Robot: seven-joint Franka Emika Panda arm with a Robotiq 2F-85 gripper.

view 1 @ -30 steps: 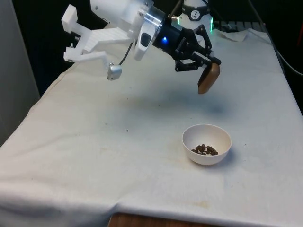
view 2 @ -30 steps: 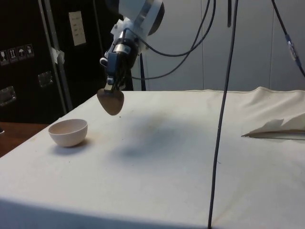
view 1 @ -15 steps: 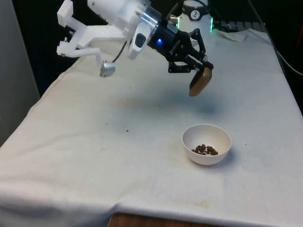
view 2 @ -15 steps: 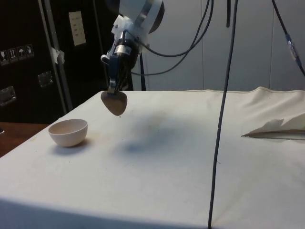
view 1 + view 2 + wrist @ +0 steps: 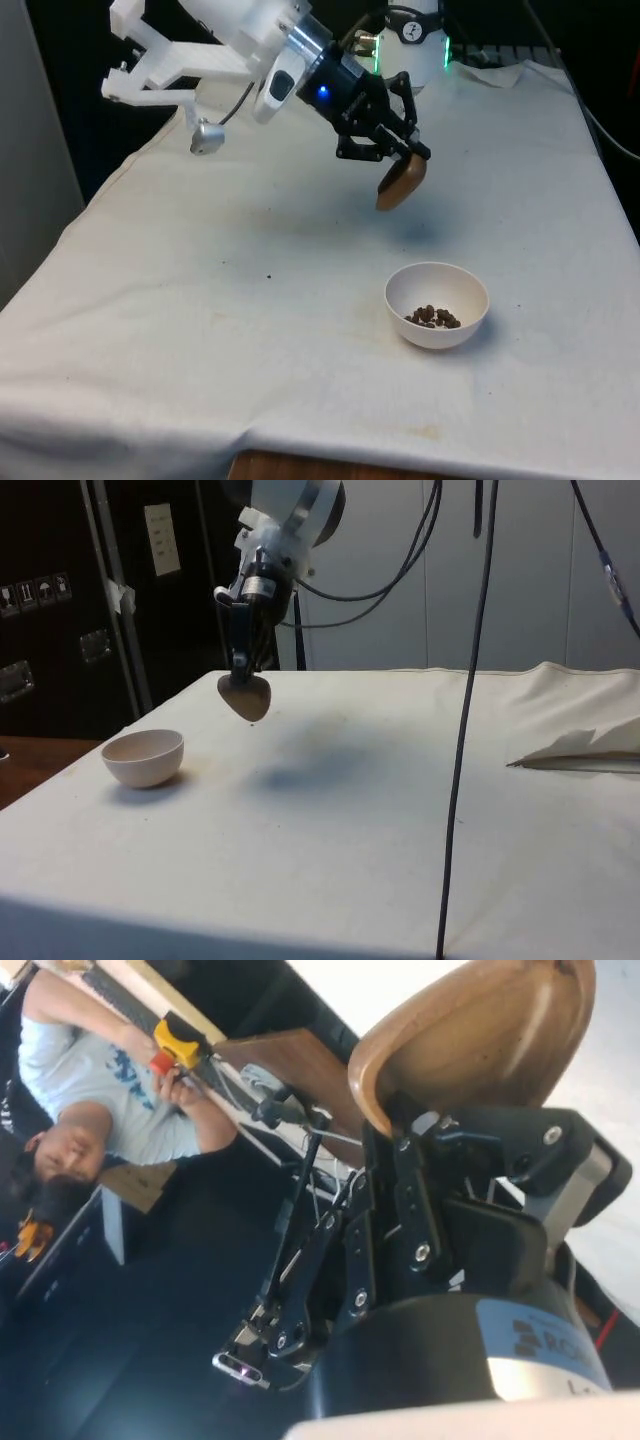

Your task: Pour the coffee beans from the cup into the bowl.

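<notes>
Brown cup moved left w/ gripper, lower

The cup shows only its brown outside in the front and side views, so whether any beans are left in it cannot be told; in the wrist view its rim runs off the picture's edge and the gripper covers its base. The side view hides the inside of the bowl behind its wall. The tabletop's near edge is cut off in the side view. A person is partly cropped.
</notes>
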